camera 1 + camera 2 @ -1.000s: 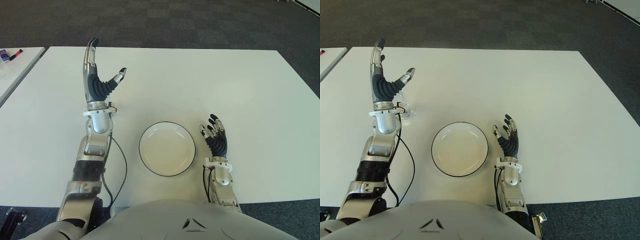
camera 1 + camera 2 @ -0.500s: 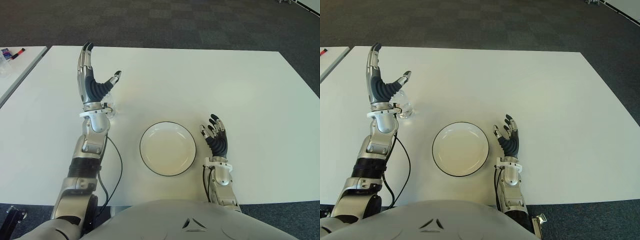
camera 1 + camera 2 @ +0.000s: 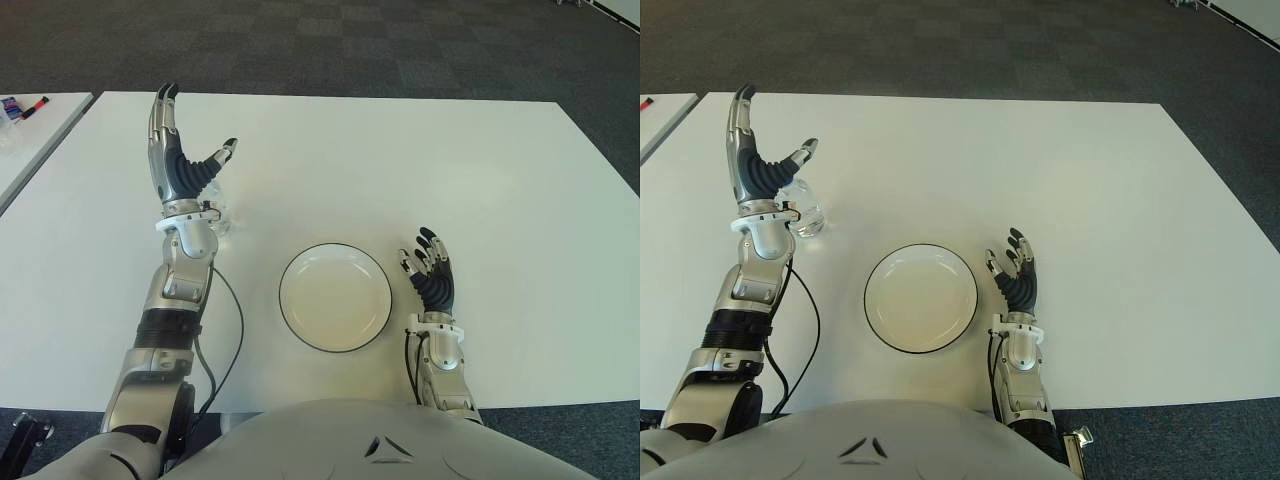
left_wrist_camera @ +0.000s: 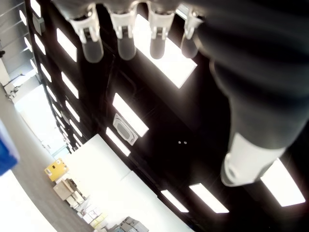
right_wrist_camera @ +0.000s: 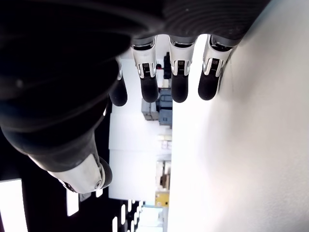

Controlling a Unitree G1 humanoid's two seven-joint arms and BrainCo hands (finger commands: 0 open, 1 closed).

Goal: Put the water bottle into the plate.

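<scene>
A small clear water bottle (image 3: pixel 807 216) stands on the white table (image 3: pixel 450 170), left of and beyond the plate, close to my left wrist. My left hand (image 3: pixel 196 128) is raised above it with fingers spread, palm facing right, holding nothing; its wrist view shows mostly ceiling past the straight fingers (image 4: pixel 120 43). The white plate (image 3: pixel 335 297) with a dark rim holds nothing and sits near the front middle. Just to the right of the plate, my right hand (image 3: pixel 428 262) shows with its fingers (image 5: pixel 178 82) relaxed and holding nothing.
A second white table (image 3: pixel 30 135) with markers (image 3: pixel 22 106) stands at the far left, across a narrow gap. A black cable (image 3: pixel 236 330) loops from my left forearm over the table near the plate's left side. Dark carpet lies beyond the far edge.
My left hand has moved left, uncovering the bottle beside its wrist. The right hand and plate have not moved.
</scene>
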